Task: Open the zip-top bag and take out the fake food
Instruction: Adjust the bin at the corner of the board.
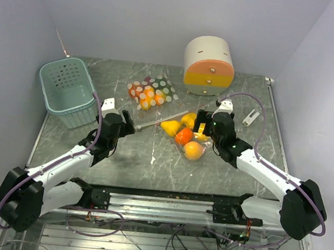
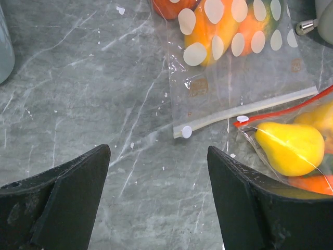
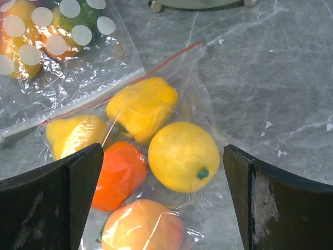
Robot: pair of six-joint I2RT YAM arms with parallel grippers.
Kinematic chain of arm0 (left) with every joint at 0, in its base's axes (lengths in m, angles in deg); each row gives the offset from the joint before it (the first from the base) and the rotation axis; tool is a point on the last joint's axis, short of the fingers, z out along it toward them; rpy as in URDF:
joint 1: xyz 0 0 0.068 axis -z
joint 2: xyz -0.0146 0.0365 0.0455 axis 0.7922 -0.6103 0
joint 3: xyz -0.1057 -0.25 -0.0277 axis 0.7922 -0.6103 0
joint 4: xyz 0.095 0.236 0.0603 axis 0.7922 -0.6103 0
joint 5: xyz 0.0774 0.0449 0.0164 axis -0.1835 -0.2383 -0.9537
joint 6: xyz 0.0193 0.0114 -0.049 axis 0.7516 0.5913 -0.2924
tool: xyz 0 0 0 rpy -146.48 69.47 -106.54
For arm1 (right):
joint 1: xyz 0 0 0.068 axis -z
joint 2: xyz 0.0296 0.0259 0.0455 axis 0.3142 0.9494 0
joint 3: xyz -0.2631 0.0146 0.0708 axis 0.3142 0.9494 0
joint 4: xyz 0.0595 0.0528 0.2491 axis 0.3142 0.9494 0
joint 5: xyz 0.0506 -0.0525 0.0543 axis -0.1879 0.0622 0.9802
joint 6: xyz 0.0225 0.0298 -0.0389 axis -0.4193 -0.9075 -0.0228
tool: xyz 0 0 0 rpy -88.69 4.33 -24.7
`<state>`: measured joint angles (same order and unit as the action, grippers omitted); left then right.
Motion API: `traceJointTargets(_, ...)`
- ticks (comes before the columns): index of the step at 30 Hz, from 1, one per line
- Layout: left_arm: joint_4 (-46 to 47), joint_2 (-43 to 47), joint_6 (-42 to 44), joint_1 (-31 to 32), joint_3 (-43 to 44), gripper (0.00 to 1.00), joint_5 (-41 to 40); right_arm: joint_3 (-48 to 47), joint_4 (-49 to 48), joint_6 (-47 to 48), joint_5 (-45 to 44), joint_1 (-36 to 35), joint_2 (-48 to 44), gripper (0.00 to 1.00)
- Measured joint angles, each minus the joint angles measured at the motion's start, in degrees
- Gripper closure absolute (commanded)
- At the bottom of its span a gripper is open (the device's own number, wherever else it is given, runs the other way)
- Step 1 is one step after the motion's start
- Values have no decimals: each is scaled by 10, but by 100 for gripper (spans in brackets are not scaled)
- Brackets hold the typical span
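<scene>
Grey table point(image 1: 122, 162), clear zip-top bag point(image 3: 197, 67) lying flat mid-table, looking shut, fake food point(image 3: 183, 156) inside. Right gripper point(image 3: 162, 151) hovers over the fruit and left gripper point(image 2: 158, 151) sits near the dotted bag's white seal, both spread wide and empty. It's the approach; next, I'd say, pinch the lips apart.

The clear zip-top bag point(image 3: 204, 102) lies flat mid-table, with yellow and orange fake food point(image 3: 183, 155) clustered inside.

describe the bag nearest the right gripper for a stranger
Find the round cream container at the table's back. In front of it lies a zip-top bag of yellow and orange fruit. Unlike the dotted bag beside it, it is plain clear with a red seal.
</scene>
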<state>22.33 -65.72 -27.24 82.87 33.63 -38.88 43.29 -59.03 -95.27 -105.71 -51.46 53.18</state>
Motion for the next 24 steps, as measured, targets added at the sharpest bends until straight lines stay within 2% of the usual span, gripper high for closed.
traceJointTargets(15, -6, -7, -2, 0, 2, 12, -6, 2, -2, 0, -6, 0, -10, 0)
traceJointTargets(24, -65, -70, -76, 0, 75, 12, -90, 2, -2, -3, -2, 0, -10, 0)
